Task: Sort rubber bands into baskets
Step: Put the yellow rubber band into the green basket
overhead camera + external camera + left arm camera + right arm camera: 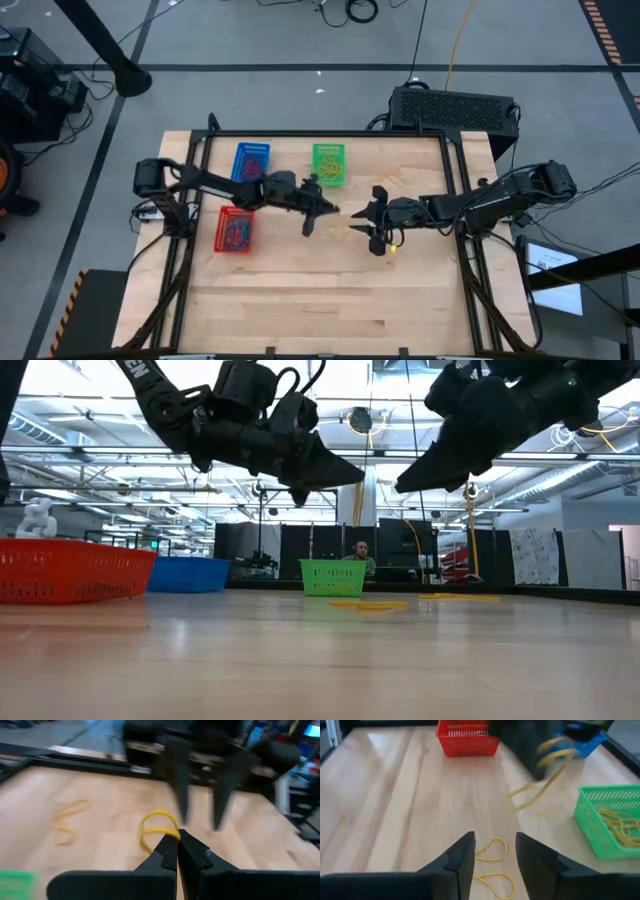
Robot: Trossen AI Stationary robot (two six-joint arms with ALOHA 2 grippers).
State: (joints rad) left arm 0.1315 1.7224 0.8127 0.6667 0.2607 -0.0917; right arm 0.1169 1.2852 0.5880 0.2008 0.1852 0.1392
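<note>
Wooden table (300, 290), left fingers (175, 851) pinching yellow band (159, 824) seen only wrist-side, right fingers (462, 857) apart

Apart from a few letters on one arm, no text, label, brand or number can be read in any of the four views — not on the baskets or the table. White letters show on the upper link of one arm (150, 372) in the low view, but they are cut off at the picture's edge and only the ending "EN" can be made out. Striped orange-and-dark floor tape (600, 20) lies at the far right corner of the high view — a marking, with no words on it.
</note>
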